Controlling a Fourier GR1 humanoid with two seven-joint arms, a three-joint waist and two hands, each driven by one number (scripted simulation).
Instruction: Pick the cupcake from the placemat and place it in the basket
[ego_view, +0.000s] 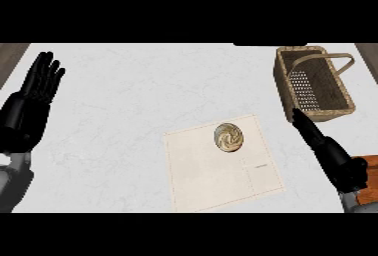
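A cupcake (229, 137) with swirled cream and brown frosting sits near the far edge of a pale placemat (214, 175) on the white counter. A woven basket (341, 95) with a handle stands at the far right. My right hand (325, 147) comes in from the lower right with straight fingers pointing away, between the placemat and the basket, to the right of the cupcake and apart from it. It holds nothing. At the left edge my left hand (33, 97) rests open, fingers up.
The white counter (148, 90) spreads wide behind and left of the placemat. An orange-brown object (369, 172) shows at the right edge, partly behind my right forearm.
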